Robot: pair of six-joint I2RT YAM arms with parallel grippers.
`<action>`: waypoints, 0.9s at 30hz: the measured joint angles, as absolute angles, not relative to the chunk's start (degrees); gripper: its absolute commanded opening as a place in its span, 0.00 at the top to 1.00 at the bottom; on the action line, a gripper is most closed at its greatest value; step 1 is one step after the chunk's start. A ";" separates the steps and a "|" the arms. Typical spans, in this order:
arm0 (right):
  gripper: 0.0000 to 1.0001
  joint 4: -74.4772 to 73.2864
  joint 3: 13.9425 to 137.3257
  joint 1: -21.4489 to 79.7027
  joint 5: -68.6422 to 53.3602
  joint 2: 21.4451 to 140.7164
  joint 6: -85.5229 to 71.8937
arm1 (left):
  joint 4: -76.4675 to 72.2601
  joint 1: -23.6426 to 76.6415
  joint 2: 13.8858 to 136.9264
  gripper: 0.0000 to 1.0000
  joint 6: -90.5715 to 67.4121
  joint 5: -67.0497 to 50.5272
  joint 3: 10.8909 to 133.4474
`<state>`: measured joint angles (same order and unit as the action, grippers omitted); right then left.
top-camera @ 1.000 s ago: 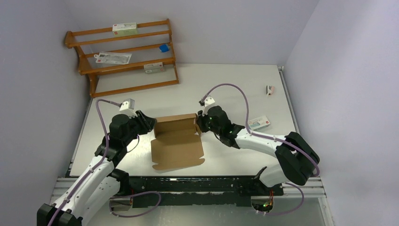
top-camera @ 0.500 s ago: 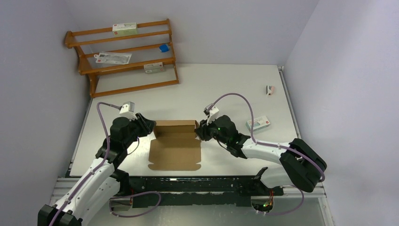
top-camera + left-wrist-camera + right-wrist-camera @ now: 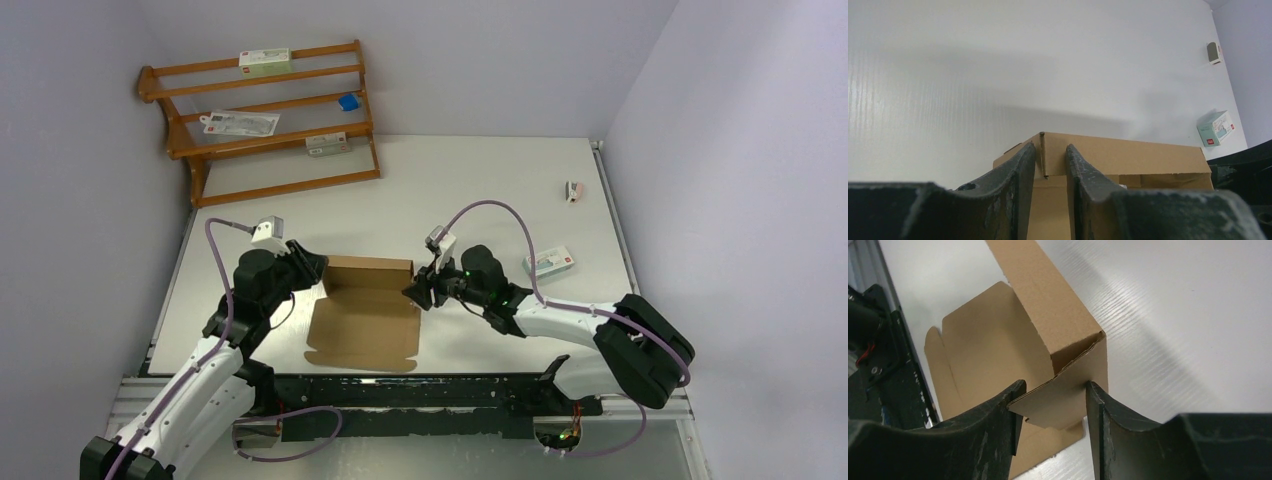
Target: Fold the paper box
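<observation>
The paper box (image 3: 362, 328) is brown cardboard lying opened out on the table, with its back wall (image 3: 368, 268) standing upright. My left gripper (image 3: 318, 268) is at the back-left corner. In the left wrist view its jaws (image 3: 1050, 150) are part open around that corner of the box (image 3: 1128, 155), one finger on each side of the seam. My right gripper (image 3: 416, 290) is at the back-right corner. In the right wrist view its jaws (image 3: 1054, 390) stand open around the right side flap (image 3: 1068, 390), which slants across the gap from the back wall (image 3: 1048, 300).
A wooden rack (image 3: 265, 120) with white cartons stands at the back left. A white carton (image 3: 550, 262) lies just behind my right arm, and a small item (image 3: 573, 190) lies further back right. A black rail (image 3: 400, 392) runs along the near edge.
The box has slid towards the near edge and a little left. My right gripper has followed it and its jaws have opened. My left gripper has stayed on its corner.
</observation>
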<state>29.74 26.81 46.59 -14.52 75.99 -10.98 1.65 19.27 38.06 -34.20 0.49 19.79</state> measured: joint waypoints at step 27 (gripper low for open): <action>0.64 38.11 24.27 45.19 -22.33 79.13 1.02 | 1.56 19.16 38.26 0.67 -33.36 1.58 19.86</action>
